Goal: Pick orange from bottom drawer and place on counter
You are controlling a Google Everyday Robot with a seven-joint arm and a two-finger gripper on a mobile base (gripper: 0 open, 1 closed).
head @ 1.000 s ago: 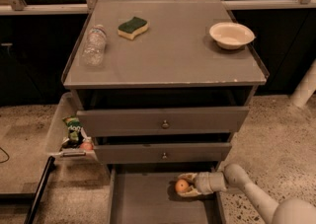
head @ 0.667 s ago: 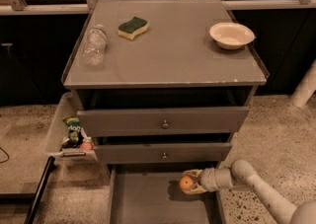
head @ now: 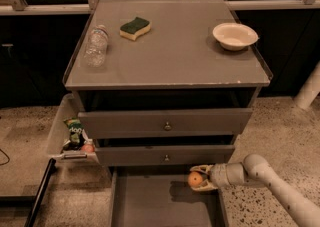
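The orange (head: 194, 179) is small and round and sits between the fingers of my gripper (head: 198, 178), which is shut on it. The gripper reaches in from the lower right on a grey arm and holds the orange above the right rear part of the open bottom drawer (head: 150, 206), just below the front of the middle drawer. The drawer's grey floor is bare. The counter (head: 170, 56) is the flat grey cabinet top above.
On the counter lie a clear plastic bottle (head: 96, 46), a green and yellow sponge (head: 135, 27) and a white bowl (head: 234, 35). Two knobbed drawers (head: 167, 126) stand slightly open. A side bin (head: 57, 131) at the left holds a green snack packet (head: 75, 130) and a small reddish item (head: 88, 147).
The gripper with the orange has risen off the drawer floor and shifted slightly right and back, toward the middle drawer's front.
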